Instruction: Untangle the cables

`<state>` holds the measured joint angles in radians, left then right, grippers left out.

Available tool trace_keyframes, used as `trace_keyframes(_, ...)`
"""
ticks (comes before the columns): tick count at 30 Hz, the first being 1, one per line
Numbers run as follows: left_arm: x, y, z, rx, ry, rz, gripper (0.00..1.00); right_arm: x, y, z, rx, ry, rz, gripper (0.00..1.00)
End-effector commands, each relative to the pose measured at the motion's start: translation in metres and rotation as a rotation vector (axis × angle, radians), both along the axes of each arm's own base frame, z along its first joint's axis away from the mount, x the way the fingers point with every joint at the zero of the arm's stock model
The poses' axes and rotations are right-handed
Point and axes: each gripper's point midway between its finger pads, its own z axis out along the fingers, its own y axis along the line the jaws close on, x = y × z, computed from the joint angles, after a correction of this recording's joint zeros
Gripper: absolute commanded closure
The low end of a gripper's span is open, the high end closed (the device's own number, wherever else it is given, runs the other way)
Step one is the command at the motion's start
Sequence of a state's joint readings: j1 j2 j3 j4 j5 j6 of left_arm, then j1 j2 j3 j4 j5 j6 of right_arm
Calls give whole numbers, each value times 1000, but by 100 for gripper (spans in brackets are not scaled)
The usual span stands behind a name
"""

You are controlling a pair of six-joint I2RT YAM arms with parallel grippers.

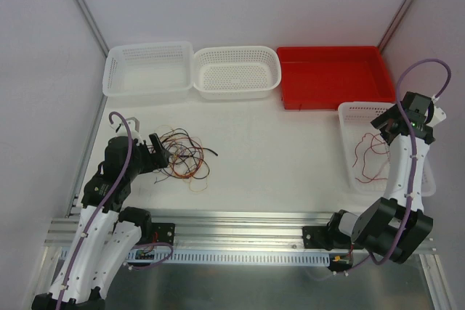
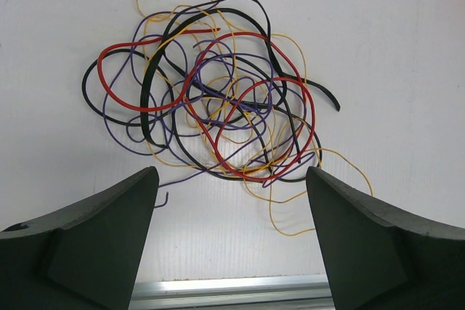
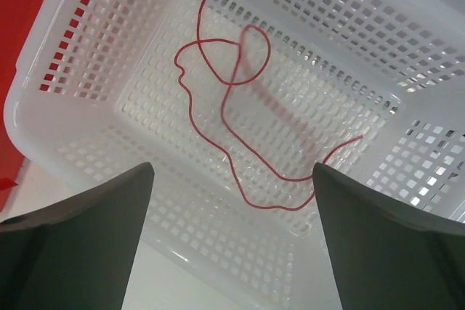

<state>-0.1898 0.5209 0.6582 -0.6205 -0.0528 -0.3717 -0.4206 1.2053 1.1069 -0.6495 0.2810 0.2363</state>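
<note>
The cables lie as a tangle of black, red, orange-yellow and purple wires on the white table at the left. My left gripper hovers just beside the tangle's near-left edge. It is open, and in the left wrist view the gripper has the tangle's lower loops and some loose wire ends between its fingers. A single red cable lies loose in the white basket at the right. My right gripper hangs over that basket, open and empty.
Two white perforated baskets and a red tray stand in a row at the back. An aluminium rail runs along the table's near edge, also seen under the left gripper. White walls close in both sides.
</note>
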Motion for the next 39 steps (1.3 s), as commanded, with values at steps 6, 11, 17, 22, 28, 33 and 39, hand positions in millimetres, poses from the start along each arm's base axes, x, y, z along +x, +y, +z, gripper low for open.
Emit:
trace_keyframes(6,1,-6,0,-3,3,-40,16,-15,6,60,-60,-136,16,3)
trace_keyframes(11,2,-9,-5,-13,28,-51,16,-7,55,85,3,-241,265,3)
trace_keyframes(17,7,-18,-18,-58,131,-41,16,-4,144,80,90,-260,660,3)
trace_keyframes(22,19,-30,-33,-131,260,-3,16,-11,204,56,146,-253,874,3)
trace_keyframes(28,43,-38,-58,-166,388,57,19,-30,278,26,206,-213,1126,3)
trace_keyframes(33,55,-51,-91,-205,494,74,40,-43,313,-4,224,-158,1213,3)
trace_keyframes(39,64,-94,-107,-189,531,2,71,-59,332,-26,212,-117,1271,3)
